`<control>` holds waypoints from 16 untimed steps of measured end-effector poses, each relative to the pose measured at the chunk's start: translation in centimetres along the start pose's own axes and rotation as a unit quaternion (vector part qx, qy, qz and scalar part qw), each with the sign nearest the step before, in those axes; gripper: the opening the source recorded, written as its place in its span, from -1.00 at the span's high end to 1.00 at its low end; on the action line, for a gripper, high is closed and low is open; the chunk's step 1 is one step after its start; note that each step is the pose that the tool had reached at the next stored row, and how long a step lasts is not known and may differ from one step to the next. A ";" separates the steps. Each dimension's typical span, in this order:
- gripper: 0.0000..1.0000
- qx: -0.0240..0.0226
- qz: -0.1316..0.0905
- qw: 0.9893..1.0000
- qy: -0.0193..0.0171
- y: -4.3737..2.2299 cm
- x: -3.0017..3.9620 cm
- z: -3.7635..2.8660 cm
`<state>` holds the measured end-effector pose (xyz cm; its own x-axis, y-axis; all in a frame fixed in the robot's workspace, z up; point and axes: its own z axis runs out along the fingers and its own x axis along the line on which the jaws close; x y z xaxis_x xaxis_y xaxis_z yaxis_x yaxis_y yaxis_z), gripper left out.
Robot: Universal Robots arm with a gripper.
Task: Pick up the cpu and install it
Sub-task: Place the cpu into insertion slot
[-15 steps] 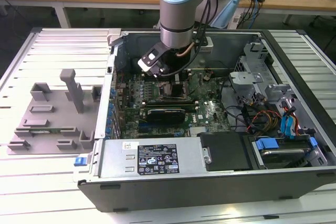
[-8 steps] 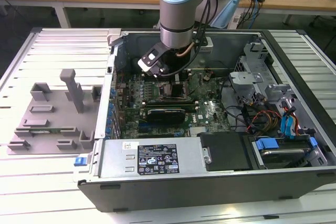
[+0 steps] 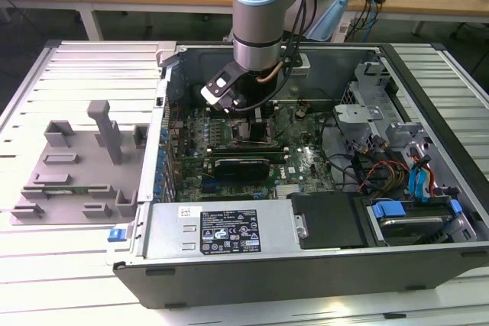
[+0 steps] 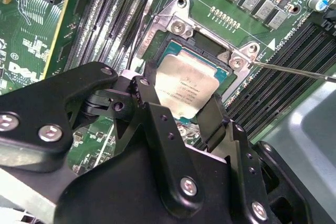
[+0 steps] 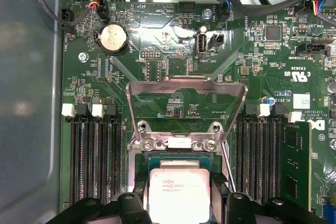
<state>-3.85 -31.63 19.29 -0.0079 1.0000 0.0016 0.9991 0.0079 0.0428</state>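
The cpu (image 4: 184, 85), a silvery-white square chip, sits over the metal-framed socket (image 4: 176, 24) of the green board, between my gripper's (image 4: 181, 98) two black fingers (image 4: 152, 103). In the first wrist view the cpu (image 5: 178, 192) shows with a finger against each of its two side edges, and my gripper (image 5: 178, 187) is shut on it. The socket's metal load plate (image 5: 186, 90) stands swung open beyond the chip. In the exterior view my gripper (image 3: 243, 116) reaches down into the open computer case, above the socket (image 3: 250, 133). Whether the chip rests fully in the socket is hidden.
Black memory slots (image 5: 97, 161) flank the socket on both sides, one holding a green module (image 5: 296, 166). A thin metal lever (image 4: 294, 70) juts beside the socket. The grey holder block (image 3: 76, 166) lies outside the case (image 3: 160, 150), at the exterior view's left. Cables and drive bays (image 3: 397, 173) crowd the case's other end.
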 end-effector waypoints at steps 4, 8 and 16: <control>-0.22 0.000 0.000 1.000 0.001 0.02 0.03 0.05; -0.22 0.000 0.000 1.000 0.001 0.03 0.03 -0.31; -0.22 0.000 0.000 1.000 0.001 0.05 0.03 -0.88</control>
<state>-3.84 -31.60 20.17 -0.0075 1.0000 0.0043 0.9990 0.0073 0.0433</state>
